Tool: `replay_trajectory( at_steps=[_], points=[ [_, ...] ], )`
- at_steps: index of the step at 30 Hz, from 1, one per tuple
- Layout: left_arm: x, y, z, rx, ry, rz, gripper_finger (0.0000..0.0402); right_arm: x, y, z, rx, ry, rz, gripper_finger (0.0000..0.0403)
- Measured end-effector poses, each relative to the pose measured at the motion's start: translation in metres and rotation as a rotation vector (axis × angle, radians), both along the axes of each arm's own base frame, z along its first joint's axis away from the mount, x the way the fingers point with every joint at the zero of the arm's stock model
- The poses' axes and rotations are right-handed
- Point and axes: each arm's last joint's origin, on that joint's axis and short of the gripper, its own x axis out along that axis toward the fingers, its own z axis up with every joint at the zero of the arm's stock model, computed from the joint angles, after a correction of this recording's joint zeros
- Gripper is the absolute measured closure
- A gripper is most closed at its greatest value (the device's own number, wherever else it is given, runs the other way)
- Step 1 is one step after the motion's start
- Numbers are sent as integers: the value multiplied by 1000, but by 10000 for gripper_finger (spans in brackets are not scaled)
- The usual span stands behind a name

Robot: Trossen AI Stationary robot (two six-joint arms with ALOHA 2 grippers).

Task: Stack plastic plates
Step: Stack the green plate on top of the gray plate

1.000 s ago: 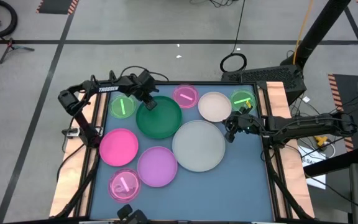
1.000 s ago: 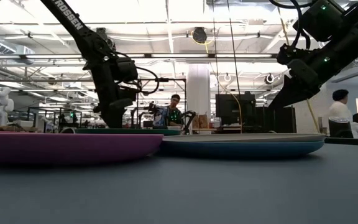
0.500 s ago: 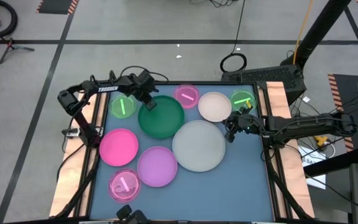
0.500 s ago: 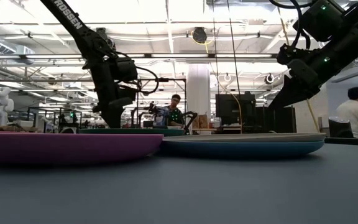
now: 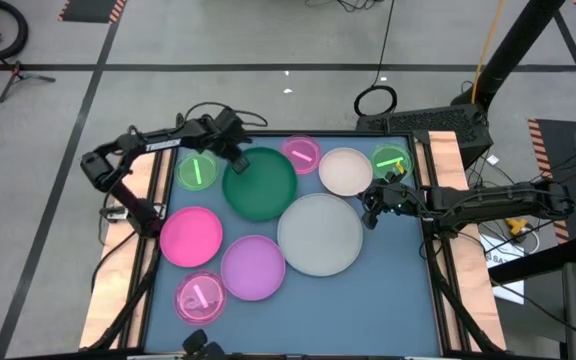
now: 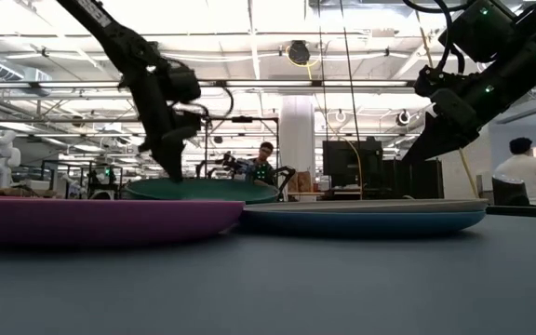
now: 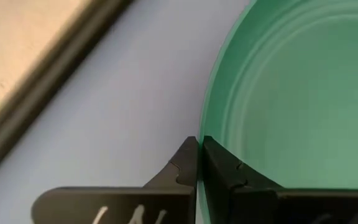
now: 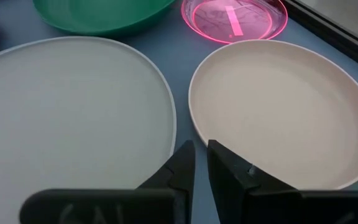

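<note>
My left gripper (image 5: 238, 163) is shut on the rim of the dark green plate (image 5: 259, 186) at the table's far middle. In the low view the dark green plate (image 6: 203, 190) is raised above the plates in front of it. My right gripper (image 5: 371, 203) hovers with only a narrow gap between its fingers. It is over the gap between the big white-grey plate (image 8: 73, 99) and the cream plate (image 8: 278, 106) and touches nothing. The white-grey plate lies on a blue plate (image 6: 361, 221). My left gripper pinches the green plate's rim (image 7: 202, 134) on its far left side, one finger inside the rim and one outside. The fingers come slanting down from the far left. The plate's gripped side is raised; other plates hide whether its other side still rests on the table.
A pink plate (image 5: 190, 236), a lilac plate (image 5: 253, 267) and a small translucent pink plate (image 5: 200, 296) lie at the near left. Small translucent plates lie along the far edge: green (image 5: 196, 170), pink (image 5: 299, 153) and green (image 5: 390, 160). Bare table (image 5: 388, 310) shows at the near right.
My left gripper has gone up with the green plate's rim in its hold. The plate first slid a little toward the table's right, then rose off the table on the gripped side. My right gripper has kept still.
</note>
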Motion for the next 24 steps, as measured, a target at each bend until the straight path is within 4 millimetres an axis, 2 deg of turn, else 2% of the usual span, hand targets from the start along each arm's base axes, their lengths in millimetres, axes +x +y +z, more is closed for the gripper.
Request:
replay_trajectory(
  at_steps=[7,12,15,24],
  points=[
    [-9,-17,42,92,-105,-11,393,0,0,0,0,0,0,365],
    [-4,-41,64,88,-227,-88,393,0,0,0,0,0,0,365],
    [6,-58,71,88,-275,-138,393,0,0,0,0,0,0,365],
    [47,-114,72,94,-378,-266,394,0,0,0,-6,1,4,365]
  ],
)
